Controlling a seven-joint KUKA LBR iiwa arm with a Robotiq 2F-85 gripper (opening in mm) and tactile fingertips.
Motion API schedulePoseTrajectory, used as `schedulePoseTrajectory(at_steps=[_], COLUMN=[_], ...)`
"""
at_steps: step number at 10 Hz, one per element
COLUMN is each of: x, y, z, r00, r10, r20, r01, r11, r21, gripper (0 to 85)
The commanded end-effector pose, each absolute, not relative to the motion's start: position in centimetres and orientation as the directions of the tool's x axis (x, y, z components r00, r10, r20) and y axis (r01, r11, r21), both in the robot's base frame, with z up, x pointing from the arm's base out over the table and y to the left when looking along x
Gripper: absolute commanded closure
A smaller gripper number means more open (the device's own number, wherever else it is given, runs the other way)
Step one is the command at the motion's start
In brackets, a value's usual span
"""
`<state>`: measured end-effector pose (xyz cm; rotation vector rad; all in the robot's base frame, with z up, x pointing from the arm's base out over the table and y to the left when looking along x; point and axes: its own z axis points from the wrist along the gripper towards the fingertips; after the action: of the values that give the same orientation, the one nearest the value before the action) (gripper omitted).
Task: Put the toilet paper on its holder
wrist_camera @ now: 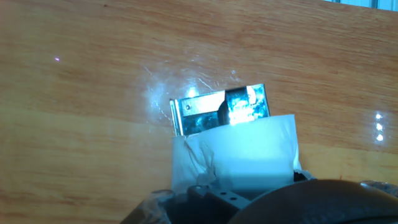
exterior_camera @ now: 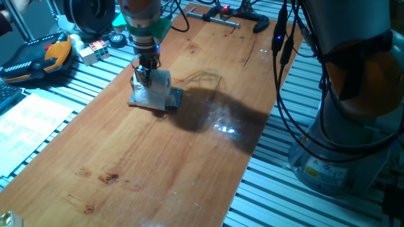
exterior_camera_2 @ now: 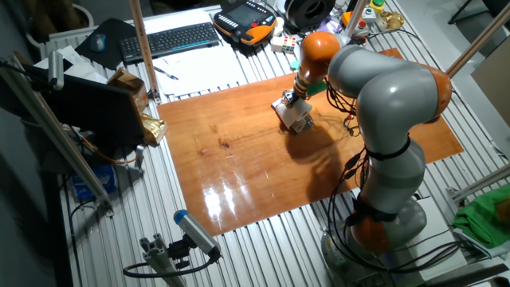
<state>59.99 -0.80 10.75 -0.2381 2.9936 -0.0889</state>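
Toilet paper (wrist_camera: 239, 152) low centre in hand view, pinched between fingers (exterior_camera: 144, 73), just over holder (wrist_camera: 221, 109).
Soft, light, crushable; best held gently across sides, core left free for bar.

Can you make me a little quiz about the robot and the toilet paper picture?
1. True or false: the toilet paper lies far from the gripper.
2. What is the table top made of? A) glass B) wood C) carpet
3. Fill in: in the hand view, the shiny metal thing showing just past the roll is the ______.

Key:
1. False. The gripper is right at the roll, which sits just in front of the fingers in the hand view.
2. B, wood.
3. holder. Its flat plate rests on the table.
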Motion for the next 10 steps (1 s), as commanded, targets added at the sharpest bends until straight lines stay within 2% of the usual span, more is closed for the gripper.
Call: schedulePoseTrajectory(at_steps=[1,10], x=[60.1,61.1], y=[-0.7,-0.2], z=[10.8,10.2], r00=[-0.978,-0.984], r10=[-0.161,-0.136], r20=[-0.129,-0.113], r01=[-0.153,-0.128], r11=[0.986,0.989], r21=[-0.071,-0.073], gripper=[84.3,84.3])
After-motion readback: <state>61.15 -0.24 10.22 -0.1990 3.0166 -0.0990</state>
